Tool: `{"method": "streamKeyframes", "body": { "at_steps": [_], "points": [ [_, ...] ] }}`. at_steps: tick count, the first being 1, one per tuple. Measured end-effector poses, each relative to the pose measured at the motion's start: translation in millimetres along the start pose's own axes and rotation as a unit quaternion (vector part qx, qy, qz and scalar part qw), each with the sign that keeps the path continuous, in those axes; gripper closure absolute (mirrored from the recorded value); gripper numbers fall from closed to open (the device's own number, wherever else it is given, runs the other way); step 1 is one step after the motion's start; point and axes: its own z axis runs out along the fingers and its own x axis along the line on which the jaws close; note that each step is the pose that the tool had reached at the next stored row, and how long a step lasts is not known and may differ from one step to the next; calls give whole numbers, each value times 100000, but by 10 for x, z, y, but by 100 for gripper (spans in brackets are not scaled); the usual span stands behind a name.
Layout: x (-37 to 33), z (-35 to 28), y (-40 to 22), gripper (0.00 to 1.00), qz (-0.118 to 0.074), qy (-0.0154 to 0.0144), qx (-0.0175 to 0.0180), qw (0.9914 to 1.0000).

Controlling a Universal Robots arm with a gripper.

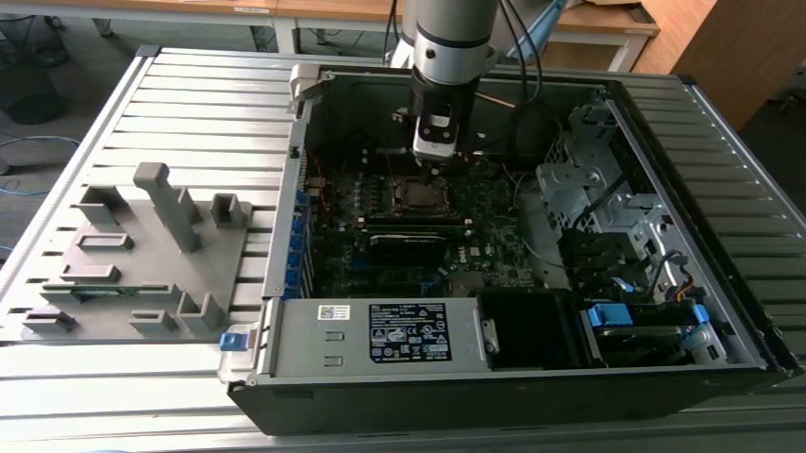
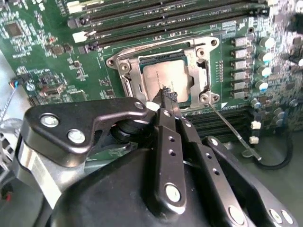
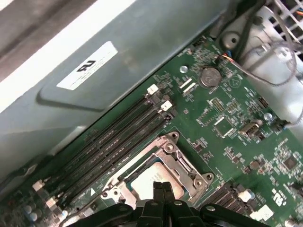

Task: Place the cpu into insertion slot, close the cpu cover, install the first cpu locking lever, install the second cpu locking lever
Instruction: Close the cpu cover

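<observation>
The cpu (image 2: 161,75) lies flat in the insertion slot (image 2: 124,67) on the green motherboard, its dull grey face showing through the window of the silvery cpu cover (image 2: 198,71), which lies down around it. My gripper (image 2: 166,93) hangs just above the cpu's near edge, fingers pressed together with nothing between them. In the first wrist view the shut gripper (image 3: 161,188) sits over the cpu (image 3: 144,182) and the cover (image 3: 182,163). A thin metal locking lever (image 2: 232,128) sticks out from a corner of the slot, lying loose over the board. In the exterior view the gripper (image 1: 435,156) points down just behind the slot (image 1: 416,193).
Long black memory slots (image 3: 113,142) run beside the socket. The open computer case (image 1: 290,189) walls in the board, with a drive cage (image 1: 592,189) and cables on the exterior view's right. A grey fixture plate (image 1: 139,255) stands outside the case on that view's left.
</observation>
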Motion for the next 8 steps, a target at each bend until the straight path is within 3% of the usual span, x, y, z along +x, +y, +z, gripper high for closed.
{"method": "streamKeyframes", "body": {
  "at_steps": [4, 8],
  "points": [
    [0, 2, 0, 89, -3584, 81, 26, 99936],
    [0, 4, 0, 89, -7152, 162, 47, 99744]
  ]
}}
